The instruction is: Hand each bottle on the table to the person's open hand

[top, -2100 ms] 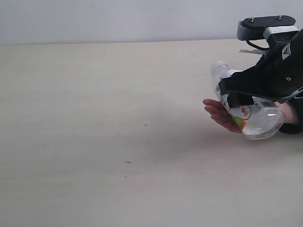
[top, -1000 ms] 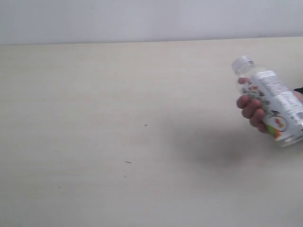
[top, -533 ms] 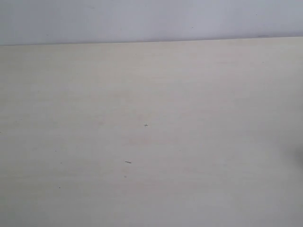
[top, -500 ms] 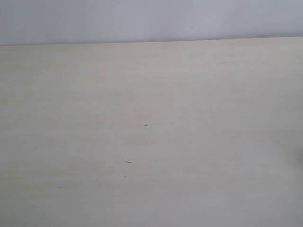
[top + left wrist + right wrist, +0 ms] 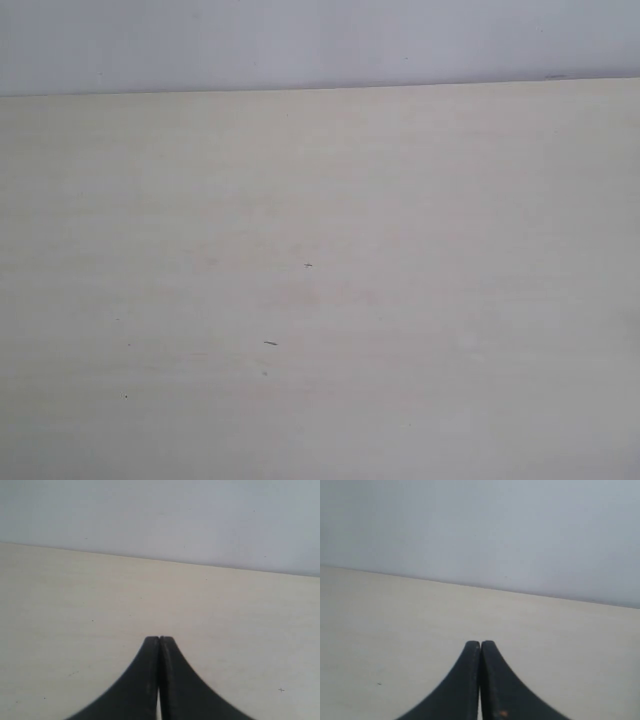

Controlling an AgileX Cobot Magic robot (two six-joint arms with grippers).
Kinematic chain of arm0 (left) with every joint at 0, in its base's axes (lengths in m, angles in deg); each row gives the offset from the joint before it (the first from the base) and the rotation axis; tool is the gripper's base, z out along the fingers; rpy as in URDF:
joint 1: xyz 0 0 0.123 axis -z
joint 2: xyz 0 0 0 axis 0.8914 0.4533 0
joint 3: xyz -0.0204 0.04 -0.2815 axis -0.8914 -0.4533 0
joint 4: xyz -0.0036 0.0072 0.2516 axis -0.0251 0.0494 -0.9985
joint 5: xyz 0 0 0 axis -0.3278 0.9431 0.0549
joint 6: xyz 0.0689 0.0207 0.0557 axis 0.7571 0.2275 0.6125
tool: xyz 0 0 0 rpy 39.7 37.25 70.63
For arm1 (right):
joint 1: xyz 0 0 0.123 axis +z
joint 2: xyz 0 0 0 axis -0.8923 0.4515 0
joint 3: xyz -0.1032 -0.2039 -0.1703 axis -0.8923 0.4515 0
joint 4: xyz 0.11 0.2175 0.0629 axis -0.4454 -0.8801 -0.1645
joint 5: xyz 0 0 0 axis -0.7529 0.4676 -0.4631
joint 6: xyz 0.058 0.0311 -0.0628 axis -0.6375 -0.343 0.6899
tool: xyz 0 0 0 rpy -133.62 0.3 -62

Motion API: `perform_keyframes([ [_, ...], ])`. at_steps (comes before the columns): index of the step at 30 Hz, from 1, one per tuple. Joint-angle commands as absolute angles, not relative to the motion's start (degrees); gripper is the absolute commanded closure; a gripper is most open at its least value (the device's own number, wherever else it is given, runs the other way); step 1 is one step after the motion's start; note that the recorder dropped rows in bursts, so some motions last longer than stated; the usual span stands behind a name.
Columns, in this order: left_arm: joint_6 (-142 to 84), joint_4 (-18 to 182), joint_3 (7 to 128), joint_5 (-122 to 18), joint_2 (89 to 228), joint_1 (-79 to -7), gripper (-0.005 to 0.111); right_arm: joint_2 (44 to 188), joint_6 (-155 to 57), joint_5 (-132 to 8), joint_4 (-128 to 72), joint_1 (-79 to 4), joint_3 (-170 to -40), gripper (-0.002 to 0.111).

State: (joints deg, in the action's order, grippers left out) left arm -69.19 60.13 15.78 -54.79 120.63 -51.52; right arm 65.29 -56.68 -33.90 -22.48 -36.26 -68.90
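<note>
No bottle and no hand shows in any view. The pale wood-grain table (image 5: 320, 300) fills the exterior view, bearing only a few small dark specks (image 5: 270, 343). Neither arm appears in that view. In the left wrist view my left gripper (image 5: 159, 639) is shut, its two black fingers pressed together with nothing between them, over the bare table (image 5: 75, 605). In the right wrist view my right gripper (image 5: 480, 643) is shut the same way, holding nothing, above the table (image 5: 395, 620).
A plain pale wall (image 5: 320, 40) rises behind the table's far edge (image 5: 320, 88). The same wall (image 5: 160, 515) shows in the left wrist view, and the wall (image 5: 480, 530) fills the upper half of the right wrist view.
Earlier a hand held a white-labelled bottle at the right of the exterior view. Hand and bottle have left the view. Earlier still, the right gripper had been over that hand.
</note>
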Motion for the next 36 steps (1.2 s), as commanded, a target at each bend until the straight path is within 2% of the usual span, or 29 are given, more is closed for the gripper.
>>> perform_keyframes([
  [1, -69.23, 60.14, 15.62, -54.83, 120.45, -51.61, 0.107, 58.38, -51.16, -42.88, -21.85, -42.53, -59.17, 0.108],
  [6, -69.23, 60.14, 15.62, -54.83, 120.45, -51.61, 0.107, 50.96, -49.2, -47.13, -21.85, -48.17, -50.88, 0.108],
  [13, -69.23, 60.14, 15.62, -54.83, 120.45, -51.61, 0.107, 44.49, -48.4, -47.13, -21.57, -49.11, -45.34, 0.108],
  [22, -69.23, 60.14, 15.62, -54.57, 120.45, -51.61, 0.107, 44.49, -48.4, -46.95, -21.89, -49.11, -40.23, 0.108],
  [36, -69.23, 60.14, 15.62, -54.57, 120.45, -51.61, 0.107, 44.49, -48.8, -44.37, -23.61, -49.11, -40.01, 0.108],
])
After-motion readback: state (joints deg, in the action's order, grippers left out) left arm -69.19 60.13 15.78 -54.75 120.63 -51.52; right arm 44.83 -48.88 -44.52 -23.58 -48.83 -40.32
